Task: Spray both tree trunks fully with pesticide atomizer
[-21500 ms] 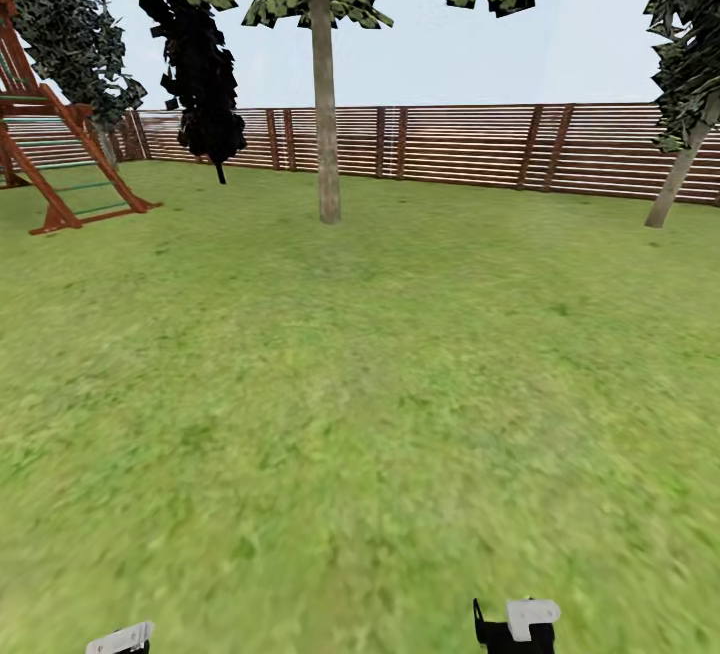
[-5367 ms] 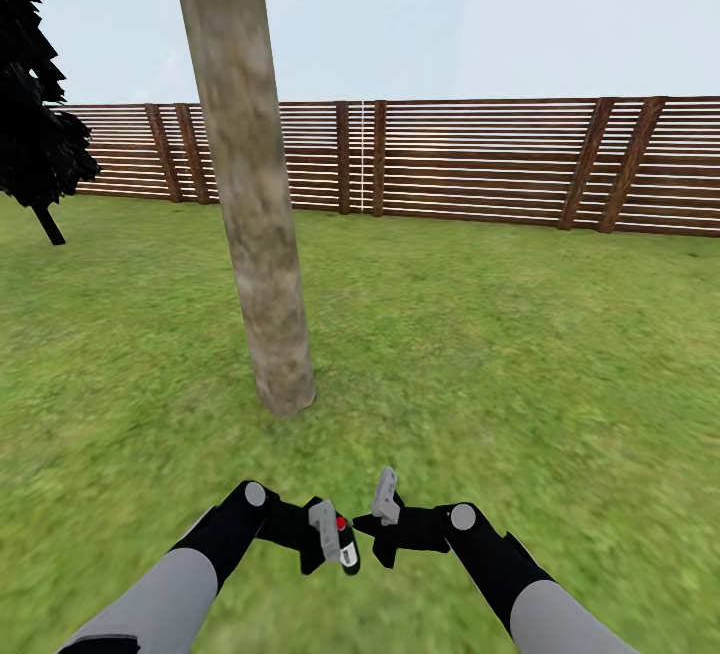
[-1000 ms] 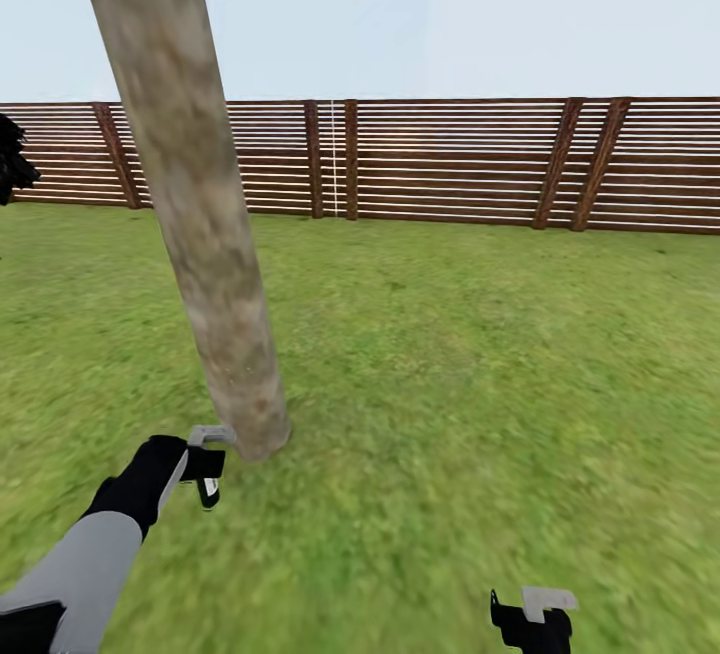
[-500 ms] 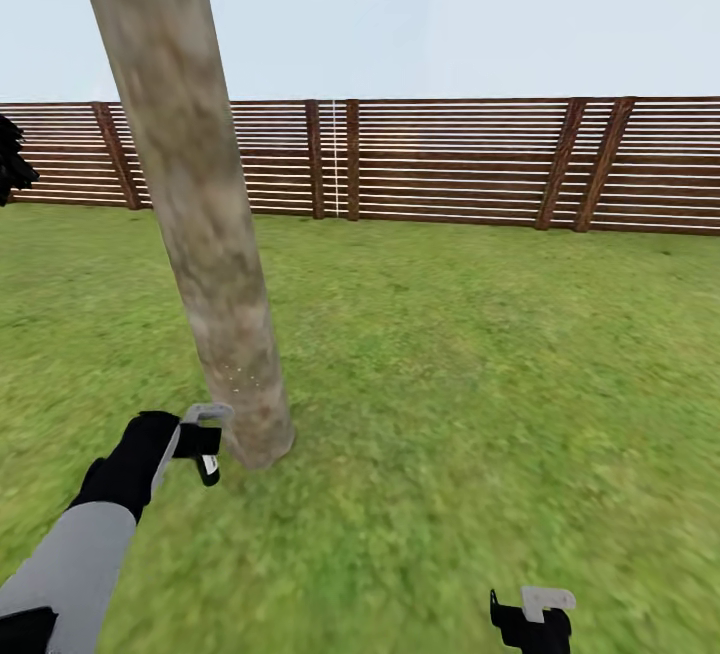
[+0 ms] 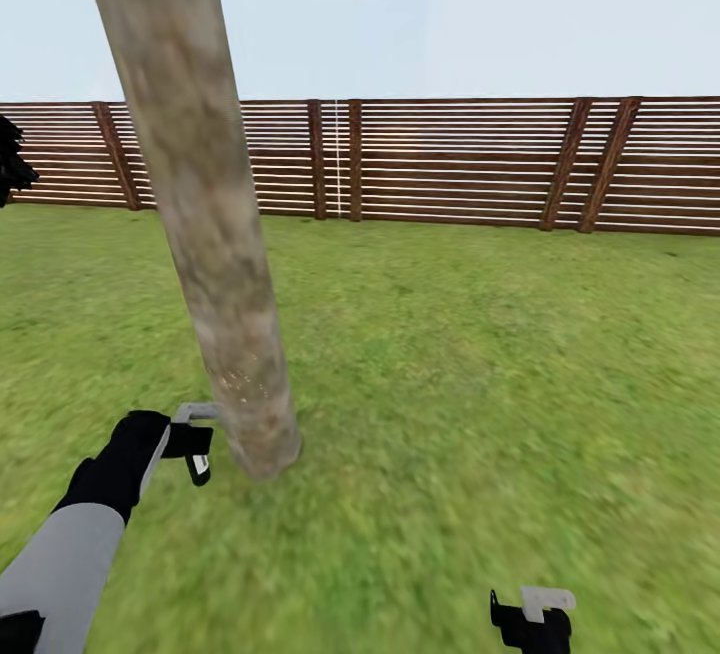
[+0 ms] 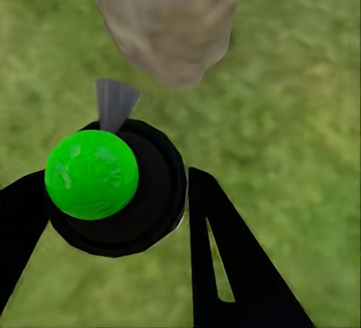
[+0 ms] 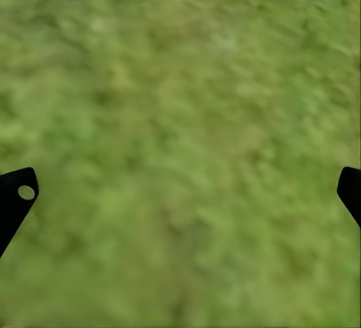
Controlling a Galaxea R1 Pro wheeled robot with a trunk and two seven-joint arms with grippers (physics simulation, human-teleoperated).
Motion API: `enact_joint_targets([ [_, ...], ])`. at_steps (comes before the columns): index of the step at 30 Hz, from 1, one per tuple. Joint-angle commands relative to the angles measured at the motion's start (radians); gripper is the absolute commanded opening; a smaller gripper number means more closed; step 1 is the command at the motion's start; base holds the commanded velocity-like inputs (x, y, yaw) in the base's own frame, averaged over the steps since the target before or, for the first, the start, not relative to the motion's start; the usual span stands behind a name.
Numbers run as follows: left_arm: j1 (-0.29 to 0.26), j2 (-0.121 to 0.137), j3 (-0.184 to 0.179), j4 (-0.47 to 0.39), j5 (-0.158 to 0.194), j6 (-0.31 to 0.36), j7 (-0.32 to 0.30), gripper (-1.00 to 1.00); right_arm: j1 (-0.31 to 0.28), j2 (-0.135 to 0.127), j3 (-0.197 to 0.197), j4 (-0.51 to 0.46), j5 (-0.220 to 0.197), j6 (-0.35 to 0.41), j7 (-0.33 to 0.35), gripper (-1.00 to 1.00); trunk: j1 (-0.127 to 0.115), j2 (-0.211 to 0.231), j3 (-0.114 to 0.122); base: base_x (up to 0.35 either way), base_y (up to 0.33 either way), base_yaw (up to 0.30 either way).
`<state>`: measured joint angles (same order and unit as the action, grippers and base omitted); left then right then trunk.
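Lawn (image 5: pixel 480 384) lies open right of tree trunk (image 5: pixel 215 264).

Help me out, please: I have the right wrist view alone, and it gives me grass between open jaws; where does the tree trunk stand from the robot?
Observer: In the head view the tree trunk rises close ahead, to the robot's left, leaning slightly.
Operator: Thank you. Where is the left arm?
Observer: The left gripper is low over the lawn, right beside the trunk's base.
Operator: Is it holding anything?
Observer: Yes. In the left wrist view the pesticide atomizer sits between the jaws, with its grey nozzle aimed at the trunk's base.
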<state>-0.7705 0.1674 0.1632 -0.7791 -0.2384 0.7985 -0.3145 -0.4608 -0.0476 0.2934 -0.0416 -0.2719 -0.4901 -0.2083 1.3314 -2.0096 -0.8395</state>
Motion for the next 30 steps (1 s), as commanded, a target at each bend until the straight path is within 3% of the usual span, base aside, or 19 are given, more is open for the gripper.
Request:
enact_joint_targets([
  [1, 0.002, 0.008, 0.003, 0.003, -0.011, 0.0, -0.008, -1.0, -0.001, 0.0, 0.009, 0.0, -0.007, -0.002, -0.003, 1.0, 0.0, 0.0, -0.001, 0.109, 0.1, 0.0],
  [4, 0.003, 0.019, 0.002, 0.008, -0.013, -0.004, -0.002, -1.0, -0.001, 0.0, 0.009, 0.001, -0.008, -0.002, -0.003, 1.0, 0.0, 0.0, -0.001, 0.026, 0.024, 0.0],
  [5, 0.006, 0.012, 0.003, 0.011, -0.011, -0.007, -0.003, -1.0, -0.001, 0.0, 0.009, 0.001, -0.008, -0.002, -0.003, 1.0, 0.0, 0.0, -0.001, 0.006, 0.005, 0.0],
  [7, 0.024, -0.031, 0.005, 0.016, -0.009, -0.012, -0.003, -1.0, -0.001, 0.0, 0.009, 0.002, -0.008, -0.002, -0.003, 1.0, 0.0, 0.0, -0.001, 0.002, 0.002, 0.0],
  [10, 0.029, -0.045, 0.007, 0.053, -0.006, -0.016, -0.003, -1.0, 0.0, 0.0, 0.009, 0.002, -0.008, -0.002, -0.003, 1.0, 0.0, 0.0, -0.001, 0.0, 0.0, 0.0],
  [11, 0.029, -0.036, 0.011, 0.071, -0.008, -0.021, -0.002, -1.0, 0.0, 0.0, 0.009, 0.002, -0.008, -0.002, -0.003, 1.0, 0.0, 0.0, -0.001, 0.0, 0.0, 0.0],
  [15, 0.028, 0.043, 0.015, 0.079, -0.013, -0.054, 0.013, -1.0, 0.0, 0.0, 0.009, 0.002, -0.007, -0.002, -0.005, 1.0, 0.0, 0.0, -0.001, 0.0, 0.0, 0.0],
  [16, 0.033, 0.011, 0.013, 0.175, -0.005, -0.131, 0.017, -1.0, 0.001, 0.0, 0.009, 0.002, -0.007, -0.002, -0.005, 1.0, 0.0, 0.0, -0.001, 0.0, 0.0, 0.0],
  [18, 0.034, -0.046, 0.019, 0.238, -0.008, -0.21, 0.05, -1.0, 0.001, 0.0, 0.009, 0.002, -0.007, -0.002, -0.005, 1.0, 0.0, 0.0, -0.001, 0.0, 0.0, 0.0],
  [19, 0.034, -0.058, 0.02, 0.251, -0.006, -0.229, 0.083, -1.0, 0.001, 0.0, 0.009, 0.002, -0.007, -0.002, -0.004, 1.0, 0.0, 0.0, -0.001, 0.0, 0.0, 0.0],
  [21, 0.034, -0.055, 0.021, 0.26, -0.004, -0.244, 0.132, -1.0, 0.001, -0.001, 0.009, 0.002, -0.007, -0.002, -0.004, 1.0, 0.0, 0.0, -0.001, 0.0, 0.0, 0.0],
  [24, 0.034, -0.023, 0.04, 0.263, -0.002, -0.245, 0.136, -1.0, 0.001, -0.001, 0.009, 0.002, -0.007, -0.002, -0.005, 1.0, 0.0, 0.0, -0.001, 0.0, 0.0, 0.0],
  [25, 0.035, -0.031, 0.043, 0.282, -0.001, -0.249, 0.141, -1.0, 0.001, -0.001, 0.009, 0.002, -0.007, -0.002, -0.004, 1.0, 0.0, 0.0, -0.001, 0.0, 0.0, 0.0],
  [28, 0.036, -0.097, 0.047, 0.351, -0.001, -0.26, 0.143, -1.0, 0.001, -0.001, 0.009, 0.002, -0.007, -0.002, -0.005, 1.0, 0.0, 0.0, -0.001, 0.0, 0.0, 0.0],
  [30, 0.036, -0.116, 0.052, 0.354, -0.001, -0.267, 0.144, -1.0, 0.001, -0.001, 0.009, 0.002, -0.007, -0.002, -0.004, 1.0, 0.0, 0.0, -0.001, 0.0, 0.0, 0.0],
])
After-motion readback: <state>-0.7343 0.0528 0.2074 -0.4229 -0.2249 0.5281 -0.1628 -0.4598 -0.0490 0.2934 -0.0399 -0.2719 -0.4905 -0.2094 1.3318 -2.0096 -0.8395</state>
